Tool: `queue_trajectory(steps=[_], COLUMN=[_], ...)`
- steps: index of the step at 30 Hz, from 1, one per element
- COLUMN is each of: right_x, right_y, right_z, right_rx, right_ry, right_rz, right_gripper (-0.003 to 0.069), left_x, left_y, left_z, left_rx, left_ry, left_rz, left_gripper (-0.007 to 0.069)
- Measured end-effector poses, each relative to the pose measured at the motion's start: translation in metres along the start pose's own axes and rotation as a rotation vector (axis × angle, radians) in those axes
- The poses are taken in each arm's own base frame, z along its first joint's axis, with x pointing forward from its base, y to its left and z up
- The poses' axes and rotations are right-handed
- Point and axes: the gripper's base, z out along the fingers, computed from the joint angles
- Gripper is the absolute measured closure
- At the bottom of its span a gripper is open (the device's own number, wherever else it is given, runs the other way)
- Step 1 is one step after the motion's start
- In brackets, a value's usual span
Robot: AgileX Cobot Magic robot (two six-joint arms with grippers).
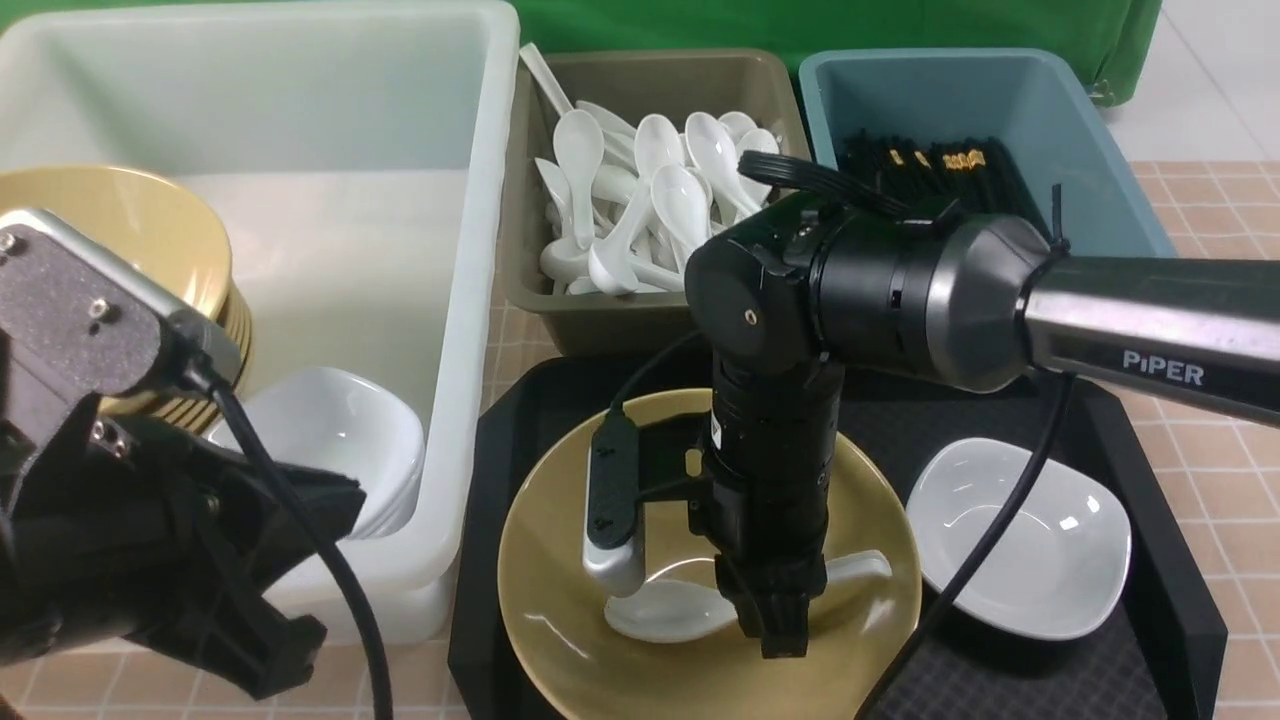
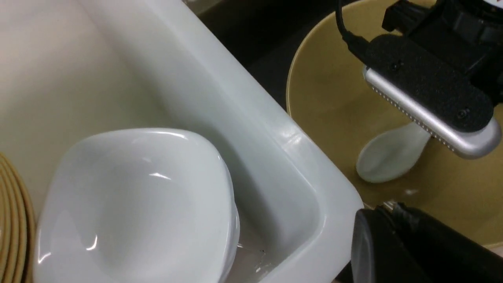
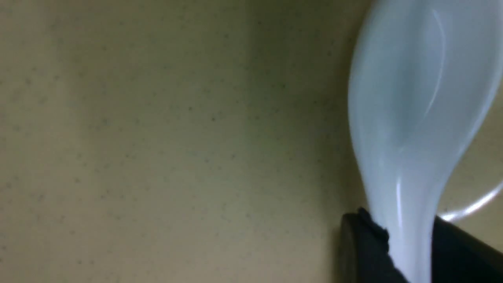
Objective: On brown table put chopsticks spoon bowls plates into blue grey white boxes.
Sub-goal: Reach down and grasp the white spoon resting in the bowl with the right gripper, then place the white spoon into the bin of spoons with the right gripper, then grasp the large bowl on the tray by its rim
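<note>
Leftmost, the white box (image 1: 470, 300) holds stacked bowls (image 1: 120, 230) and plates (image 1: 330, 430); right of it, the black tray (image 1: 1000, 680) carries a yellow bowl (image 1: 560, 600). The left gripper (image 1: 280, 650) hangs closed and empty at the box's near wall. The right gripper (image 1: 780, 630) pinches the handle of the spoon (image 1: 665, 610) lying in that bowl.

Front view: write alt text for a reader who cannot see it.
The right arm reaches down with its jaws around the handle of a white spoon lying in a yellow bowl on a black tray, beside a white plate. Behind stand a white box holding bowls and plates, a grey box of spoons and a blue box of chopsticks.
</note>
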Motion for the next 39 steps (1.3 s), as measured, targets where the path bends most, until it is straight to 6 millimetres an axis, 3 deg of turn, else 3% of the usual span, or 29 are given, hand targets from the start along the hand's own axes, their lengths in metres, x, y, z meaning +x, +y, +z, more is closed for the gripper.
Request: queue_trajectory(steps=[2,4,5,6,7,8,10,14,17,18,19,23,26,27,30,33,39], right_x=[-0.001,-0.002,-0.002,0.000,0.002,0.007,0.013,0.024,0.027,0.027,0.026,0.022,0.023,0.024,0.029,0.036,0.054], right_y=[-0.003,-0.009,-0.009,-0.016,-0.017,-0.026,-0.038,-0.067,-0.097,-0.101,-0.116,-0.152,-0.167,-0.170,-0.171,-0.163,-0.128], right_z=[-0.012,-0.039,-0.039,-0.070,-0.072,-0.107,-0.137,-0.166,-0.166,-0.165,-0.157,-0.125,-0.109,-0.106,-0.112,-0.133,-0.177], right_rx=[0.046,0.136,0.136,0.216,0.219,0.300,0.382,0.529,0.619,0.623,0.644,0.681,0.679,0.669,0.655,0.617,0.526], right_ry=[-0.012,-0.051,-0.051,-0.111,-0.113,-0.190,-0.274,-0.451,-0.603,-0.623,-0.677,-0.777,-0.827,-0.838,-0.833,-0.770,-0.573], right_rz=[0.012,0.034,0.037,0.053,0.059,0.101,0.169,0.348,0.495,0.521,0.573,0.661,0.734,0.760,0.797,0.821,0.772], right_gripper=[0.0462,0.0462,0.0462,0.0462,0.0462,0.0462,0.0462,0.0462,0.0462,0.0462,0.0462,0.0462,0.0394,0.0335,0.0190,0.0064,0.0029], left_x=[-0.004,-0.011,-0.013,-0.021,-0.022,-0.033,-0.043,-0.069,-0.096,-0.095,-0.110,-0.130,-0.136,-0.136,-0.137,-0.140,-0.144], left_y=[0.001,0.006,0.007,0.016,0.018,0.031,0.048,0.078,0.092,0.093,0.095,0.097,0.100,0.101,0.104,0.100,0.061], left_z=[-0.002,-0.004,-0.004,-0.005,-0.004,-0.003,0.005,0.020,0.037,0.040,0.047,0.064,0.076,0.080,0.090,0.101,0.130], left_rx=[-0.011,-0.044,-0.052,-0.101,-0.106,-0.167,-0.213,-0.223,-0.137,-0.136,-0.070,0.059,0.128,0.142,0.169,0.195,0.241], left_ry=[-0.020,-0.028,-0.032,-0.036,-0.032,-0.031,-0.012,-0.005,-0.021,-0.013,-0.038,-0.053,-0.031,-0.021,0.009,0.046,0.193], left_rz=[0.007,-0.003,-0.002,-0.026,-0.034,-0.072,-0.119,-0.201,-0.194,-0.186,-0.166,-0.092,-0.056,-0.054,-0.056,-0.040,0.045], left_gripper=[0.0620,0.0620,0.0620,0.0620,0.0620,0.0620,0.0620,0.0620,0.0620,0.0620,0.0620,0.0620,0.0620,0.0620,0.0620,0.0620,0.0578])
